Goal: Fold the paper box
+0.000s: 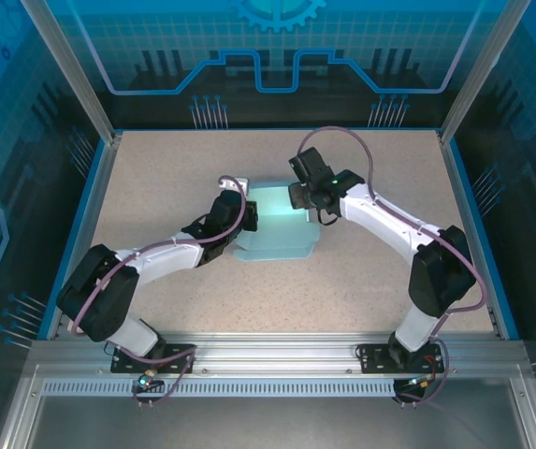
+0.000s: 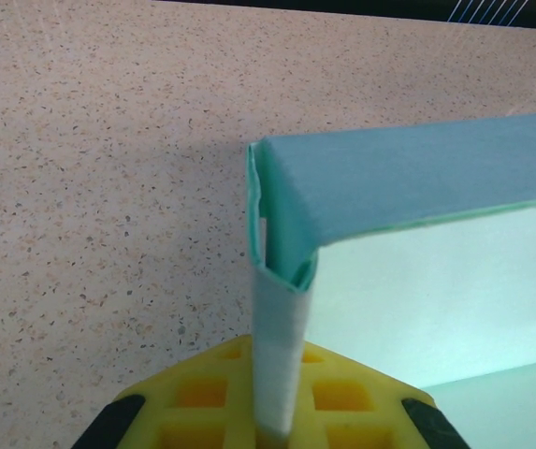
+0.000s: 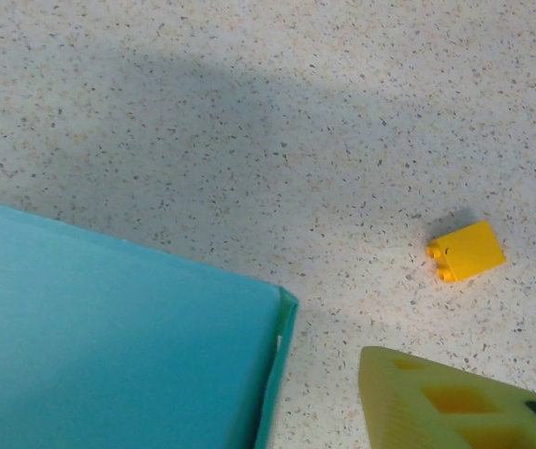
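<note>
Paper box, part-folded: located at the middle of the table, between both arms. One upright flap was pinched by the left gripper. Right gripper was held at its far edge; it was half open; whether it was moving could not be told

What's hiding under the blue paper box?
The paper box is held up above the speckled table, which shows all around it. Anything beneath the card is covered, so it cannot be told. A small yellow piece lies beside it, not under.
</note>
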Robot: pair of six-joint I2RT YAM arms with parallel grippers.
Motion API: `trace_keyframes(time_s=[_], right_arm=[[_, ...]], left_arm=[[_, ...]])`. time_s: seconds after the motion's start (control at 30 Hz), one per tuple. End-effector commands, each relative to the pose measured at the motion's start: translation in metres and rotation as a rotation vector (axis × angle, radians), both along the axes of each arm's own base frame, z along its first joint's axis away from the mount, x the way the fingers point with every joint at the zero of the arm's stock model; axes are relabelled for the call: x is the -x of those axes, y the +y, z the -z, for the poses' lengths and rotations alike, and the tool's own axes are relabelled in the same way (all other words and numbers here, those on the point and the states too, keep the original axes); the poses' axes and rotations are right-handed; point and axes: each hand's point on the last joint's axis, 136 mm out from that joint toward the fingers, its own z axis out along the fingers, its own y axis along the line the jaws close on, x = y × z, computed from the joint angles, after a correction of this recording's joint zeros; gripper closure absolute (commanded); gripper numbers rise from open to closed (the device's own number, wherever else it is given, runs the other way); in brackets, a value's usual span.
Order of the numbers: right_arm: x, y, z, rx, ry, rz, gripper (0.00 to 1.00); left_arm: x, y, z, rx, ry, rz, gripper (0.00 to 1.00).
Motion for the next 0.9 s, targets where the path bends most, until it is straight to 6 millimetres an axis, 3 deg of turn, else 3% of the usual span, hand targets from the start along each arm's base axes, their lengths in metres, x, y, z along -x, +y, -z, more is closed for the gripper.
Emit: trace_keyframes(time_s=[0.0,0.27,0.87], right_arm=[[-0.004,-0.003,-0.008,-0.045,-0.023,0.043,0.56],[-0.007,-0.016,-0.005,0.079,-0.061,0.128,0.72],[-0.019,-0.046,0.013,0.433,-0.074,0.229,0.88]], left_arm=[[0.002,-0.001,-0.011,-0.004,-0.022,0.022,0.94],[0.003,-0.002,-0.010,-0.003,-0.021,0.026,0.94],[0.003,-0.002,-0.012,-0.007,-0.023,0.027,0.94]])
